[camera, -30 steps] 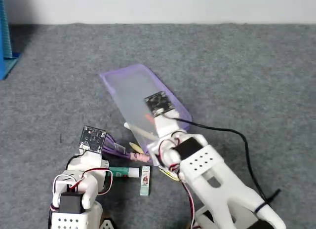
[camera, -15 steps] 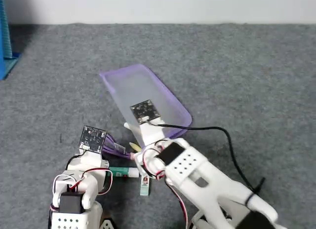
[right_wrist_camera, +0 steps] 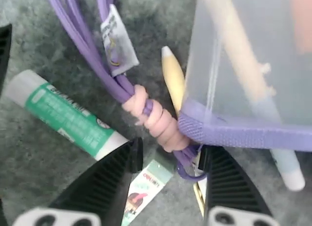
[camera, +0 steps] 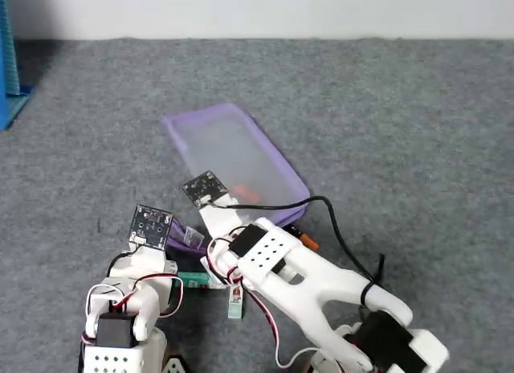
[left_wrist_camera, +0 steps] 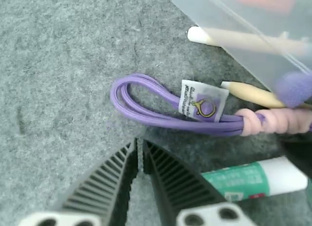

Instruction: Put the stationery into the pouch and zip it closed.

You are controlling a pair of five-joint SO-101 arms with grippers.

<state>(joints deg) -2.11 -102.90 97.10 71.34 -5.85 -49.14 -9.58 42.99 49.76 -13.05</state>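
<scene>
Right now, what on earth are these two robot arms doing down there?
They are packing stationery into a purple pouch on the grey table. The right arm's fingers are open over the pink-wrapped end of the purple strap, at the pouch's corner. The left arm's fingers are shut, holding nothing, just short of the strap's loop. A glue stick lies outside the pouch, and something orange is already inside.

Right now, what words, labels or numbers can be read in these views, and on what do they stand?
On the white tag of the purple cord: tiny print, too blurred to read.
On the glue stick: white print on green, too blurred.
On the small packet: red print, too small.
No numbers or signs.
</scene>
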